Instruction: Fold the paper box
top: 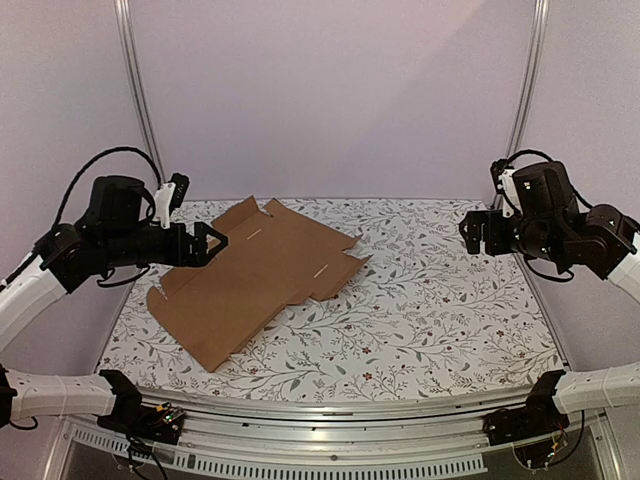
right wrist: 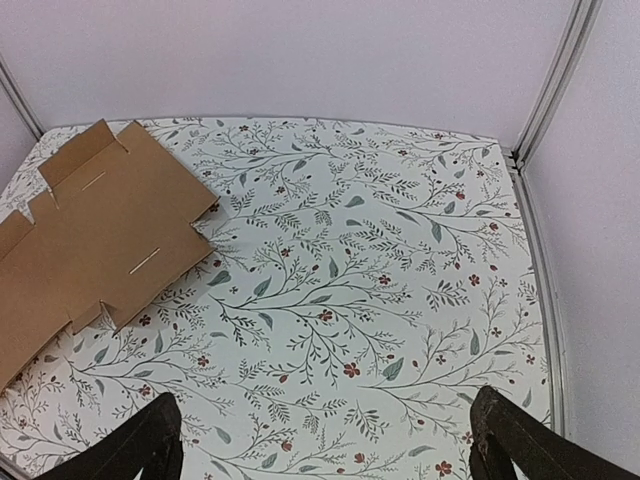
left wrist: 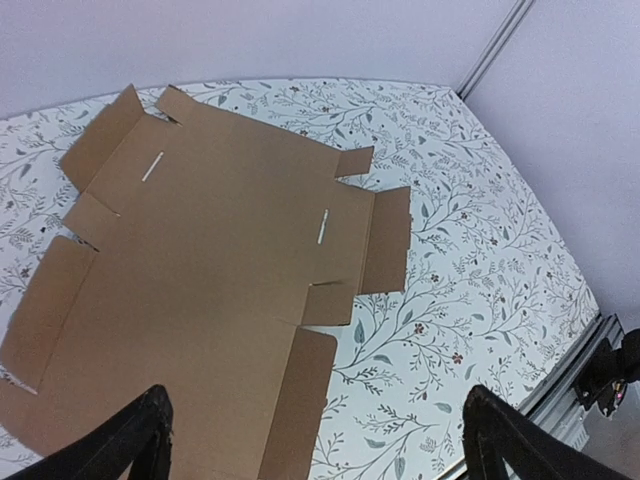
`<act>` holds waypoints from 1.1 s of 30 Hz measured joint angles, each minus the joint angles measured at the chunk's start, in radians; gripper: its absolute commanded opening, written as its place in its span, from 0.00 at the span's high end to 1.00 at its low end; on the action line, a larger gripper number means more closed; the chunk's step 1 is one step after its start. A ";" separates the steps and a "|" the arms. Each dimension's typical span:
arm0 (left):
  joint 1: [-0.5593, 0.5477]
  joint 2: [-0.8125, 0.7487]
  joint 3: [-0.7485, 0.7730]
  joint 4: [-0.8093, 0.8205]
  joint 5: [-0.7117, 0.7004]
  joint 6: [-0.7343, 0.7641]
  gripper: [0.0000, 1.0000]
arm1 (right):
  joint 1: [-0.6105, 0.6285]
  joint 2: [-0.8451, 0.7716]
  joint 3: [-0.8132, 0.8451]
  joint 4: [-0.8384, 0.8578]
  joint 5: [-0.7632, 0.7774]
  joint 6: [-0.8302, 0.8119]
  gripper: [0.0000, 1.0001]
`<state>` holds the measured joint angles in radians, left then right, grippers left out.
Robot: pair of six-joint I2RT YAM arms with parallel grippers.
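Floral-print table [top: 430,310] fills the enclosure, pale walls all round. Paper box [top: 250,285] lies flat and unfolded, left of centre in the top view, one corner reaching toward the middle. Left gripper [top: 213,243] hovers by the sheet's upper-left edge, fingers [left wrist: 140,440] spread wide with nothing between them. Right gripper [top: 476,233] hangs at the right side, well apart from the cardboard, fingers [right wrist: 150,435] equally released. Left wrist view gives most of the sheet: flaps, notches, two narrow slots. Right wrist view catches only its end at the frame's left, the rest bare floral pattern.
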<state>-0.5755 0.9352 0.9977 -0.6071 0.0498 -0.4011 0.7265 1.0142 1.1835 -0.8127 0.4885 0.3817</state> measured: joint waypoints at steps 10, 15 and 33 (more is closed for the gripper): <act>0.002 -0.037 0.103 -0.047 -0.131 0.114 0.00 | 0.000 0.047 0.001 0.021 -0.035 -0.005 0.01; 0.002 -0.067 0.043 -0.045 -0.158 0.140 0.01 | 0.000 0.138 0.022 0.088 -0.090 -0.007 0.02; 0.003 -0.085 0.005 -0.050 -0.174 0.133 0.00 | -0.022 0.772 0.299 0.484 -0.328 0.206 0.10</act>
<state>-0.5728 0.8505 1.0031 -0.6567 -0.1246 -0.2680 0.7048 1.7866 1.4826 -0.3283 0.1600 0.5873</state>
